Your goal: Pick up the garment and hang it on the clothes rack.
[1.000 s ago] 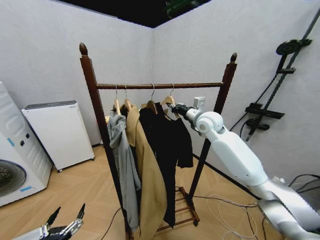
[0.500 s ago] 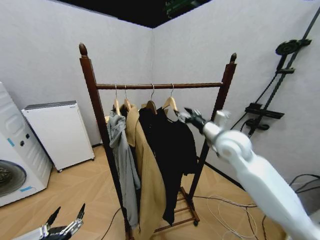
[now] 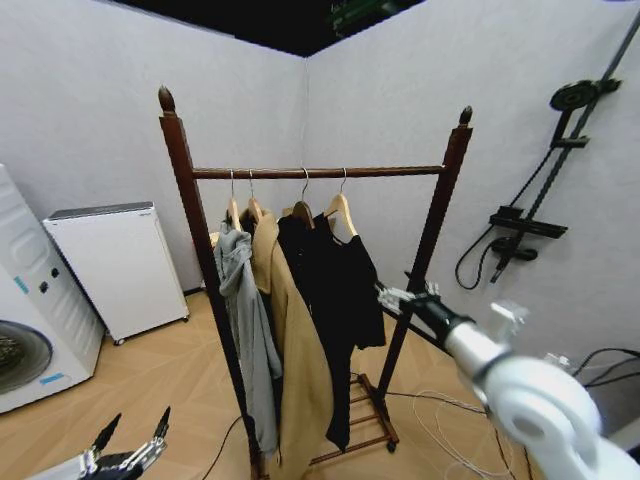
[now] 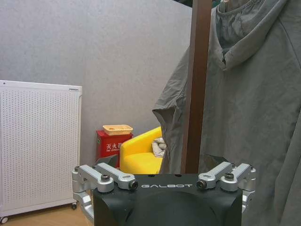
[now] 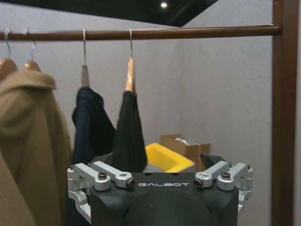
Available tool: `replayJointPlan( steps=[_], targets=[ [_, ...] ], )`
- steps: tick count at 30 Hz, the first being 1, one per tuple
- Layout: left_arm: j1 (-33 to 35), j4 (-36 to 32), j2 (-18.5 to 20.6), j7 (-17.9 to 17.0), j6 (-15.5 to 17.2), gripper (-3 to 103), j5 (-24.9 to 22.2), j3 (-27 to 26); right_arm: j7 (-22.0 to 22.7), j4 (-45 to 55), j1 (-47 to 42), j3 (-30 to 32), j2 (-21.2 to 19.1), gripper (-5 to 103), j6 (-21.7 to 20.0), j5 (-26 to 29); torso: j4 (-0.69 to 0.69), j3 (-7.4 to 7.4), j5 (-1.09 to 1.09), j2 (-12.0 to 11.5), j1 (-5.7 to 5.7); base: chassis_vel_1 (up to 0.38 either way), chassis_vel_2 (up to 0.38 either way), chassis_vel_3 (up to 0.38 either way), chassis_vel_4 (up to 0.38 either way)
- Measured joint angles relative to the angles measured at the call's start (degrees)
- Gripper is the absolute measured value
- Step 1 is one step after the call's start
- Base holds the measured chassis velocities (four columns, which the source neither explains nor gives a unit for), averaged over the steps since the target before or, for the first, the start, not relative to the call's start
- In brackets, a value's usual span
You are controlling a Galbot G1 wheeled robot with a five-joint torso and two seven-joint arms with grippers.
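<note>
While the spread right hand [image 3: 392, 296] hangs free, the garment [image 3: 352, 275] hangs lengthwise downward.

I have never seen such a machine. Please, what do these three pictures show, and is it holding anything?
It is a wheeled robot with two arms, each ending in a gripper. The wide picture comes from a camera on its head. The other two come from cameras on its wrists, looking over the black gripper bodies. In front stands a wooden rack with four garments on hangers. The black jacket hangs nearest the right post. The right gripper is open near the jacket and holds nothing. The left gripper waits low, also open.
</note>
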Motion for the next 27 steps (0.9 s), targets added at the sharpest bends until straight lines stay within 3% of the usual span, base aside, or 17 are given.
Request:
replayJointPlan(
  steps=[6, 12, 27],
  targets=[
    [0.0, 0.0, 0.0, 0.01, 0.0, 100, 0.0, 0.0, -0.75, 0.22, -4.12, 0.69, 1.99, 100, 1.91, -5.87, 0.01, 0.01, 0.01, 0.0, 0.01, 0.0, 0.0, 0.0, 0.0],
    [0.0, 0.0, -0.01, 0.01, 0.0, 100, 0.0, 0.0, -0.88, 0.0, -5.36, -2.75, 3.38, 100, 2.76, -11.03, 0.0, 0.01, 0.01, 0.0, 0.02, -0.022, -0.026, -0.025, -0.015],
    [0.0, 0.0, 0.0, 0.01, 0.0, 100, 0.0, 0.0, -0.09, -0.23, -6.92, -4.74, 4.01, 100, 2.96, -14.45, 0.0, 0.02, 0.01, -0.01, 0.03, -0.072, -0.094, -0.09, -0.072]
  ],
)
